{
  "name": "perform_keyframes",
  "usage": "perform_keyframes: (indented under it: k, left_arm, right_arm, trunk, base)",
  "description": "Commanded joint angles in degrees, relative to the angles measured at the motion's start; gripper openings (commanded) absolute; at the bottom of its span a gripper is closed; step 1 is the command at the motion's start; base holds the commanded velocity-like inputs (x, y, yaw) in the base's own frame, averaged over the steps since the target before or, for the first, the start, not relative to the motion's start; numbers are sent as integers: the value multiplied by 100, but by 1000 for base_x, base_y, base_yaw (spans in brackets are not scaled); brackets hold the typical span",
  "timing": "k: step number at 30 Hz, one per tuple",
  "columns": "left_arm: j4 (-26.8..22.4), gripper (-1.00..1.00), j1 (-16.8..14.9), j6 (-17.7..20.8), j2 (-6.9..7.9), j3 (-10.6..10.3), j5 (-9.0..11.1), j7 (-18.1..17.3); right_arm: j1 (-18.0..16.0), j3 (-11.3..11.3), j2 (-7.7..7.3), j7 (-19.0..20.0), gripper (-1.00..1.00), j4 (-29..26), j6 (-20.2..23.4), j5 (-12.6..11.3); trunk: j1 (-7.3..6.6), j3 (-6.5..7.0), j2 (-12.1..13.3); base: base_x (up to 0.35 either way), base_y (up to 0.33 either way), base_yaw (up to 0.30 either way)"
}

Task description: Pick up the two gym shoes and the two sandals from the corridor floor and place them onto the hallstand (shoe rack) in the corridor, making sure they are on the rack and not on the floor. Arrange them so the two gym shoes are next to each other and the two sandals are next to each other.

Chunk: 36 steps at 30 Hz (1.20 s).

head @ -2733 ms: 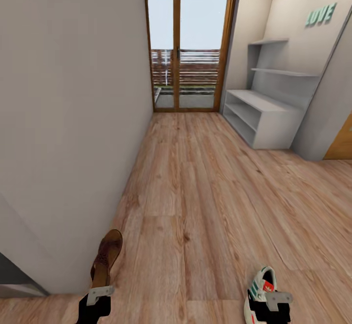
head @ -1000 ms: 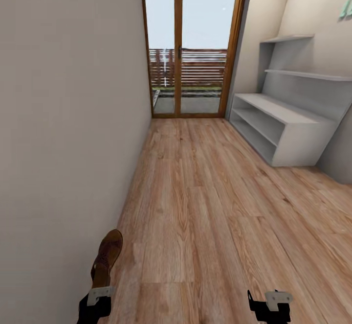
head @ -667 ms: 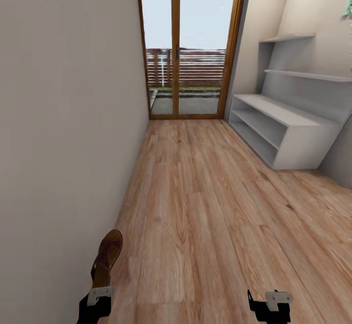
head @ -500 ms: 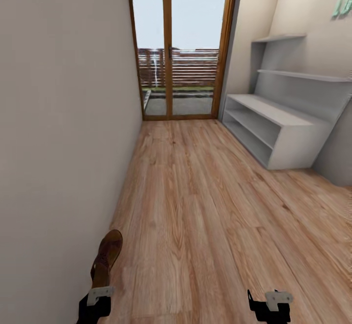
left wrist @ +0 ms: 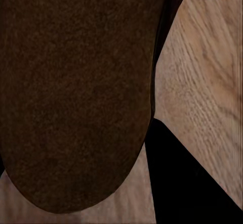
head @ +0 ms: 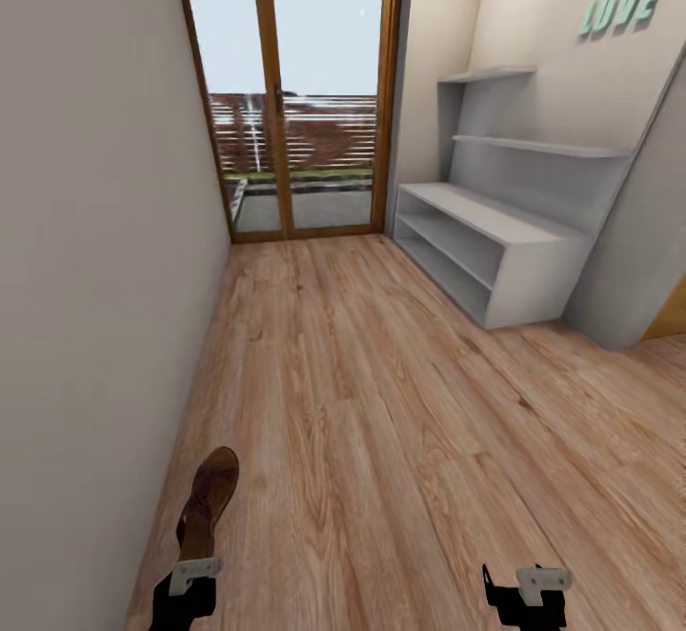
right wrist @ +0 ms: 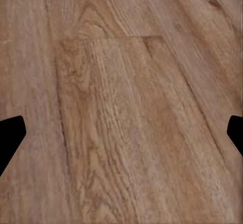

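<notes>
The whole head view has swung since the earlier frames, so the glazed door now sits left of centre and the green LOVE lettering is back on the right wall; this is the camera turning. The gym shoe that was at the right pincer 2.7 s ago is gone from it. The left pincer, at the near left, is pinching a dark brown sandal by its heel end, toe pointing away toward the far wall; in the left wrist view the sandal shows its broad brown underside above the corridor floor. The right pincer, near right, is spread apart with nothing between its tips, which sit at opposite edges of the right wrist view over bare planks. The hallstand stands far right against the wall, its shelves bare.
</notes>
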Motion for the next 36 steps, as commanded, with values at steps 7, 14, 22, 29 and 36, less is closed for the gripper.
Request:
perform_keyframes:
  k: [7,14,22,29,36]
  left_arm:
    - [2,-100,-2,-14,9,-31,39,-17]
    - [2,-100,-2,-14,10,-31,39,-17]
    - [0,-100,-2,-14,10,-31,39,-17]
    - [1,-100,-2,-14,2,-31,39,-17]
    - [2,-100,-2,-14,-16,-32,37,-17]
  right_arm:
    - [-5,48,-6,-47,100,6,-14,-18]
    - [-5,48,-6,-47,100,6,-14,-18]
    - [-5,48,-6,-47,100,-1,-14,-18]
    - [-5,48,-6,-47,100,-3,-14,-18]
    - [-5,48,-6,-47,100,2,-14,-18]
  trunk:
    - [2,-5,-2]
    - [2,-5,-2]
    - [2,-5,-2]
    - [2,-5,-2]
    - [2,-5,-2]
  base:
    - [339,0,-282]
    - [339,0,-282]
    - [339,0,-282]
    - [339,0,-282]
    - [339,0,-281]
